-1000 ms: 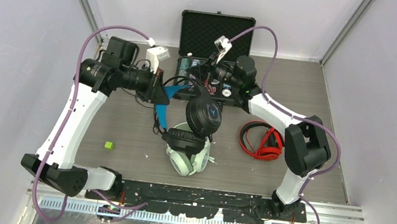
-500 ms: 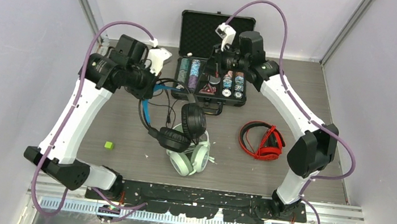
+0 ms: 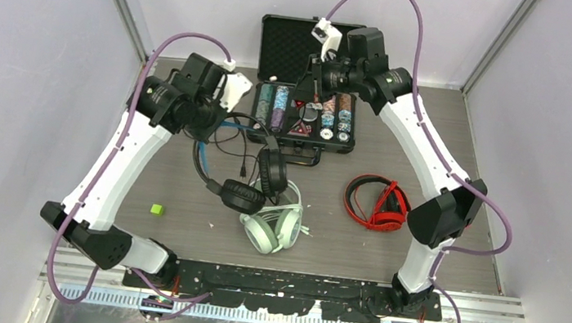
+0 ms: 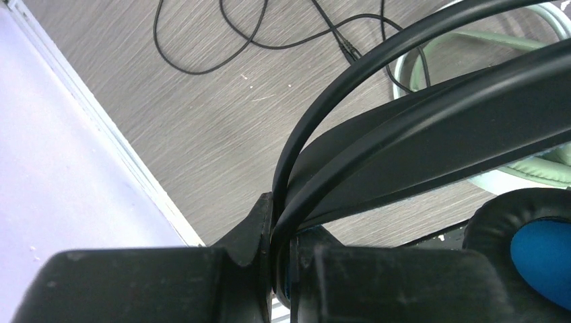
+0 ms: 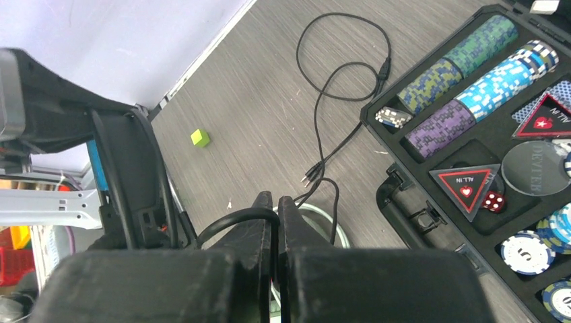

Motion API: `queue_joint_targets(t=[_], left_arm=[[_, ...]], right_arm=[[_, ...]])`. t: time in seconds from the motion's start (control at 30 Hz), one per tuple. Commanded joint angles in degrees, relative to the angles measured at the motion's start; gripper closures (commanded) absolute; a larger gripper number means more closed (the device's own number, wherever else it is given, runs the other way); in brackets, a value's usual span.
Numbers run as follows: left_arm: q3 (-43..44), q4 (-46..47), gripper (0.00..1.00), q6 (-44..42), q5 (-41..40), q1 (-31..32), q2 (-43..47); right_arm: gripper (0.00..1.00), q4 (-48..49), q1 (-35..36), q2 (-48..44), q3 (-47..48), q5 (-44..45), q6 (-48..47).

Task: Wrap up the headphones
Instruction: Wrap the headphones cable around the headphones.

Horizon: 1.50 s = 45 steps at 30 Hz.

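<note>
- Left hand (image 4: 279,229): clamped shut on the headband of the black headphones (image 3: 251,184). You've drawn them leftward, and the earcups now hang beside the mint pair (image 3: 274,228).
- Right hand (image 5: 276,202): closed, with the black cable (image 5: 229,219) seemingly pinched; it has risen over the chip case (image 3: 313,45).
- Reading: the cable is still slack, winding not begun.

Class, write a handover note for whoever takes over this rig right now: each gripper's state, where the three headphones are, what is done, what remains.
Left gripper: shut on the headband of the black headphones.
Right gripper: shut, seemingly pinching the black cable.
Mint-green headphones and red headphones: lying on the table, neither gripped.
Done: black pair gripped at band and cable.
Left: the black cable lies mostly loose on the table, not yet wound; then the other two pairs.
</note>
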State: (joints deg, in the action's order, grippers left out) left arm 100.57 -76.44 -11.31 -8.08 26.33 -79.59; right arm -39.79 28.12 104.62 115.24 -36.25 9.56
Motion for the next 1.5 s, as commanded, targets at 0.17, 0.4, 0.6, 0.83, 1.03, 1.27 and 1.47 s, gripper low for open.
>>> queue_joint_targets(t=[0.17, 0.4, 0.6, 0.83, 1.03, 1.27, 1.47], left_arm=[[-3.37, 3.25, 1.00, -6.22, 6.07, 4.49, 2.58], [-4.73, 4.17, 1.00, -5.97, 1.68, 4.52, 1.44], [-1.71, -0.50, 1.00, -4.86, -9.21, 4.73, -2.73], [2.09, -3.26, 1.00, -2.64, -15.25, 5.14, -6.30], [3.70, -4.29, 1.00, -0.34, -20.84, 5.14, -7.46], [8.65, -4.36, 1.00, 4.17, -25.74, 3.62, -8.39], [12.04, -4.47, 1.00, 9.17, -32.03, 2.25, -10.08]], right_arm=[[1.00, -1.21, -0.34, 4.64, 7.28, -0.73, 3.11], [0.99, -7.36, 0.28, 6.76, 11.40, -2.89, 4.97], [1.00, -17.54, 0.61, 8.38, 18.66, -4.49, 6.16], [0.99, -17.25, 2.78, 9.26, 20.66, -9.65, 11.92], [1.00, -12.68, 4.91, 8.97, 18.78, -14.08, 18.74], [0.99, 5.27, 6.49, 5.30, 8.54, -20.00, 31.52], [0.99, 31.32, 8.86, 2.71, -1.97, -23.77, 48.73]])
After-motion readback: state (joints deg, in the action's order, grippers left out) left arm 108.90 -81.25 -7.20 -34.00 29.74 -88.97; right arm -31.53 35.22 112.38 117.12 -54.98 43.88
